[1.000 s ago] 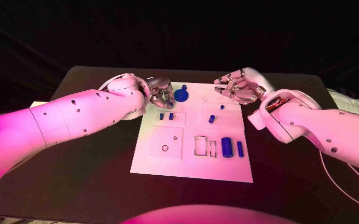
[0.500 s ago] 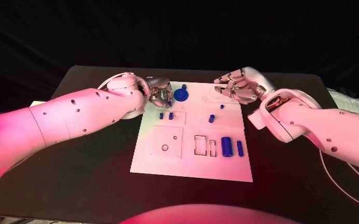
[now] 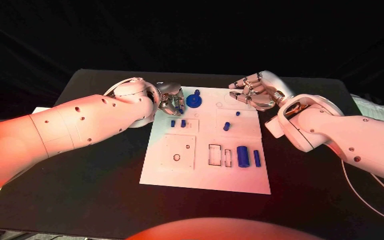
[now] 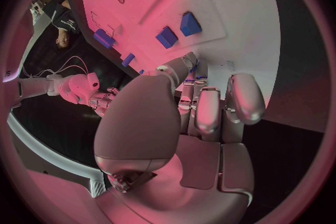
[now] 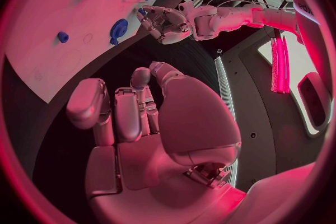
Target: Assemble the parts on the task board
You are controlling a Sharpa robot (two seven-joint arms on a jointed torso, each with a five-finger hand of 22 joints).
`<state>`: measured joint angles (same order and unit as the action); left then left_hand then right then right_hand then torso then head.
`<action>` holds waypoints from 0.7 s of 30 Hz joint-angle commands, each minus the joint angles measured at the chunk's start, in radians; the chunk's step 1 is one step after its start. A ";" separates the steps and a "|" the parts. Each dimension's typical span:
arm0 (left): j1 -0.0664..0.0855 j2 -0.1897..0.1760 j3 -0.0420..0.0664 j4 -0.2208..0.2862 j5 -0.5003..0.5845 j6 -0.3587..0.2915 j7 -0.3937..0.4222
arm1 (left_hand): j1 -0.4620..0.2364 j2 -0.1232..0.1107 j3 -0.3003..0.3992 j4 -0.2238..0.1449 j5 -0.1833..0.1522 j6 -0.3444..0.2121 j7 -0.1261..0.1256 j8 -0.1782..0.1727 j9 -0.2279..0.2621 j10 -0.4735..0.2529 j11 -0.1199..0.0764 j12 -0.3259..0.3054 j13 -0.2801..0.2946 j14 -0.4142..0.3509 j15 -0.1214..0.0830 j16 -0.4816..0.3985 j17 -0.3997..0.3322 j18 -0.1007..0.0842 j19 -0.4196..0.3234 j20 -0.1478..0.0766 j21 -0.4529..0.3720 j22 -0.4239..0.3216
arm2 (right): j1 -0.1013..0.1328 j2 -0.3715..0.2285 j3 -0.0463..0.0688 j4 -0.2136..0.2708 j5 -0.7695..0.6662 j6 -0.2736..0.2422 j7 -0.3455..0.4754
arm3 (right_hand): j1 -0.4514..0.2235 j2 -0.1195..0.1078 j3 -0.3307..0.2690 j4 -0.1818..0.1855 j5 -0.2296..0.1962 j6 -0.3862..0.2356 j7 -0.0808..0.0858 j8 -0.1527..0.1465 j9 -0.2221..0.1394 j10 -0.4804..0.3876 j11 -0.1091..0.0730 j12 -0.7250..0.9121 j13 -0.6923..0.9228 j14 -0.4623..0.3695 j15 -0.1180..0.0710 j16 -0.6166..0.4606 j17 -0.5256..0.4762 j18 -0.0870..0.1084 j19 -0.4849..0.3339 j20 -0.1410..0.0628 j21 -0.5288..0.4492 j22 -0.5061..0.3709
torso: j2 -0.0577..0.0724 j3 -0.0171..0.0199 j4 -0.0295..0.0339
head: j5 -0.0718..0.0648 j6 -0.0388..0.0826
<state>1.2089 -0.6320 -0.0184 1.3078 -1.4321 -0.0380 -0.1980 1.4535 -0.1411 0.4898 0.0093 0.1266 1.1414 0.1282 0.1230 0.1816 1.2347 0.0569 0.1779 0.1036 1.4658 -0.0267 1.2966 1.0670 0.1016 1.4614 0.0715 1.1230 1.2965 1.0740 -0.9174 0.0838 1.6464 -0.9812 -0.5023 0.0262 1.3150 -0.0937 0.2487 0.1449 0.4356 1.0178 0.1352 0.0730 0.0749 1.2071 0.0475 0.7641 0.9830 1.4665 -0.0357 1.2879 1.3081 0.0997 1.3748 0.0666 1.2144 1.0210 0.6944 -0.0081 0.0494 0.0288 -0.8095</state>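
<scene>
Two robot hands hover over the far end of the white board (image 3: 206,165) on the black counter (image 3: 96,168). The left robot hand (image 3: 170,100) sits beside a blue wheel-like part (image 3: 195,103); whether they touch is unclear. The right robot hand (image 3: 254,92) curls its fingers, holding nothing. Small blue pieces (image 3: 242,156) lie nearer.

Black table (image 3: 96,162) — surface matte; black backdrop (image 3: 192,23) behind it — hangs in soft folds.
</scene>
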 commanded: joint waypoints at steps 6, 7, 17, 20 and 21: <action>-0.003 -0.003 -0.002 0.007 0.008 0.024 0.005 | -0.013 0.001 0.001 -0.003 -0.001 0.005 0.001 0.003 0.001 0.008 -0.002 -0.002 0.001 0.022 -0.001 0.003 0.000 -0.012 -0.003 0.002 0.005 0.001 | -0.001 0.003 0.000 -0.001 -0.004 0.012 0.009 | 0.005 0.005 0.006 -0.001 0.006 0.000 0.005 0.002 0.001 -0.004 -0.001 0.002 0.000 0.049 0.004 -0.007 0.018 0.005 -0.005 0.003 -0.005 0.000 | 0.001 0.0004 -0.0014 | 0.004 0.000; -0.003 -0.002 -0.002 0.008 0.008 0.024 0.005 | -0.013 0.001 0.001 -0.003 -0.001 0.005 0.001 0.003 0.001 0.008 -0.002 -0.002 0.001 0.022 -0.001 0.003 0.000 -0.012 -0.003 0.002 0.005 0.001 | -0.001 0.003 0.000 -0.001 -0.004 0.012 0.009 | 0.005 0.005 0.006 -0.001 0.006 0.000 0.005 0.002 0.001 -0.004 -0.001 0.002 0.000 0.049 0.004 -0.007 0.018 0.005 -0.005 0.003 -0.005 0.000 | 0.001 0.0004 -0.0015 | 0.005 0.000; -0.004 0.003 -0.002 -0.003 0.015 0.040 -0.006 | -0.032 -0.001 0.005 -0.004 0.000 -0.026 0.012 -0.022 -0.009 -0.020 0.009 -0.029 -0.003 0.020 0.007 0.006 -0.002 -0.012 -0.008 0.006 -0.004 -0.002 | -0.002 0.002 0.000 -0.001 -0.004 0.011 0.009 | 0.005 0.005 0.006 -0.001 0.006 0.000 0.005 0.002 0.001 -0.004 -0.001 0.002 0.000 0.049 0.004 -0.007 0.018 0.005 -0.005 0.003 -0.005 0.000 | 0.001 0.0016 -0.0019 | 0.004 0.000; -0.004 0.006 -0.002 -0.011 0.019 0.046 -0.010 | -0.037 -0.003 0.009 -0.005 0.000 -0.040 0.016 -0.033 -0.015 -0.028 0.014 -0.037 -0.005 0.020 0.011 0.007 -0.003 -0.012 -0.009 0.009 -0.006 -0.002 | -0.002 0.001 0.000 -0.001 -0.004 0.011 0.009 | 0.005 0.005 0.006 -0.001 0.006 0.000 0.005 0.002 0.001 -0.004 -0.001 0.002 -0.001 0.049 0.004 -0.008 0.017 0.006 -0.005 0.003 -0.005 -0.001 | 0.001 0.0015 -0.0019 | 0.003 -0.001; -0.004 0.006 -0.002 -0.012 0.022 0.048 -0.011 | -0.038 -0.003 0.010 -0.006 0.000 -0.043 0.017 -0.035 -0.016 -0.032 0.016 -0.040 -0.005 0.020 0.012 0.008 -0.003 -0.012 -0.010 0.010 -0.008 -0.002 | -0.002 0.001 0.000 -0.001 -0.004 0.011 0.009 | 0.005 0.005 0.006 -0.001 0.006 0.000 0.005 0.002 0.001 -0.004 -0.001 0.002 -0.001 0.049 0.004 -0.008 0.017 0.006 -0.005 0.003 -0.005 -0.001 | 0.001 0.0015 -0.0021 | 0.003 -0.001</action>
<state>1.2067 -0.6277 -0.0196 1.2992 -1.4233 -0.0239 -0.2000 1.4270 -0.1458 0.4953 0.0039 0.1268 1.1038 0.1471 0.0906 0.1666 1.2088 0.0753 0.1396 0.0988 1.4657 -0.0193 1.3008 1.0651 0.1016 1.4541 0.0789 1.1189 1.2955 1.0730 -0.9165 0.0838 1.6452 -0.9812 -0.5011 0.0264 1.3150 -0.0937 0.2487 0.1449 0.4356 1.0178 0.1352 0.0730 0.0749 1.2071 0.0475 0.7641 0.9830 1.4664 -0.0357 1.2840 1.3078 0.0996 1.3748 0.0666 1.2144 1.0211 0.6954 -0.0067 0.0476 0.0322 -0.8098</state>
